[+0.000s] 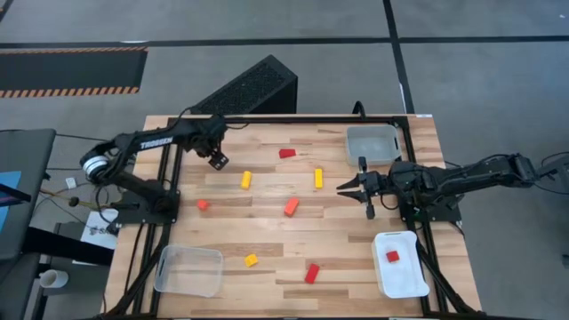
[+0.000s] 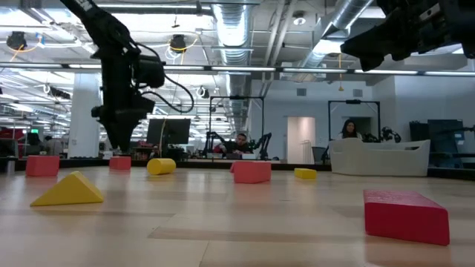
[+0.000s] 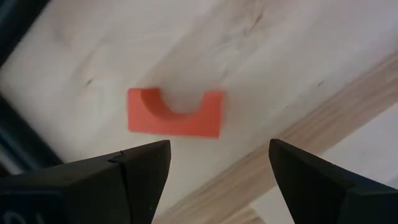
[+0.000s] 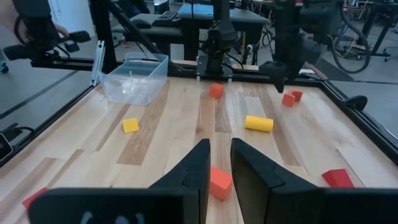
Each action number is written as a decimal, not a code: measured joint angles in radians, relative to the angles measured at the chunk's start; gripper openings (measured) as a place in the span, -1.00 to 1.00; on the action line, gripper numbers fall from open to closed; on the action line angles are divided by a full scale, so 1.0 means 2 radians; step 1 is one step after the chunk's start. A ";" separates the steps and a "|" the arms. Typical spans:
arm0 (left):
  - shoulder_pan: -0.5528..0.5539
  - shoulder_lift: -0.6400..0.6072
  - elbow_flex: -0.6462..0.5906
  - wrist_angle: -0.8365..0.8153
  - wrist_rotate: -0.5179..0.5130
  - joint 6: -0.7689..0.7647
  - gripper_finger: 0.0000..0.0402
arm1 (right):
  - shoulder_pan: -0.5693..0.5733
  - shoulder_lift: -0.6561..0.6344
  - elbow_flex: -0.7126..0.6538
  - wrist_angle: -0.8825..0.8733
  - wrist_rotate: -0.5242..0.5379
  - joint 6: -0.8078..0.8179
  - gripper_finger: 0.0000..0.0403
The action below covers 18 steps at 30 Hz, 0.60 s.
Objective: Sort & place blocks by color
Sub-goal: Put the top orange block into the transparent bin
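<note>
Table (image 1: 356, 240) of pale wood planks is seen from above, with trays set at three corners: an empty clear tray (image 1: 188, 269) at 7 o'clock, a second clear tray (image 1: 372, 142) at 1 o'clock, and a white tray (image 1: 400, 267) at 5 o'clock, in which one red block (image 1: 392, 256) is already held. The left gripper (image 1: 218, 161) is poised at about 10 o'clock, fingers (image 3: 134, 177) spread wide, above an orange arched block (image 3: 175, 112) lying flat on the wood. The right gripper (image 1: 341, 188) is reached in from 3 o'clock, fingers (image 4: 189, 171) drawn nearly together with nothing pinched. Loose blocks are scattered across the middle: a red one (image 1: 286, 153) toward 12 o'clock, two yellow bars (image 1: 246, 180) and (image 1: 317, 178), an orange bar (image 1: 291, 207) at centre, a small orange chunk (image 1: 203, 204) at 9 o'clock, a yellow wedge (image 1: 251, 260) and a red bar (image 1: 312, 273) near 6 o'clock.
</note>
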 joint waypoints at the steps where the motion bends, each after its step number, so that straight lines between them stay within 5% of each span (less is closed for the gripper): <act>1: 0.000 0.007 0.001 0.005 0.004 0.003 0.31 | 0.000 0.000 0.000 0.000 0.000 0.000 -0.57; 11: 0.003 0.072 0.039 0.011 -0.019 0.023 0.31 | 0.000 0.000 0.000 -0.002 0.000 0.000 -0.57; 18: 0.019 0.116 0.043 0.010 0.014 0.051 0.31 | 0.000 0.000 0.000 -0.020 0.000 0.000 -0.57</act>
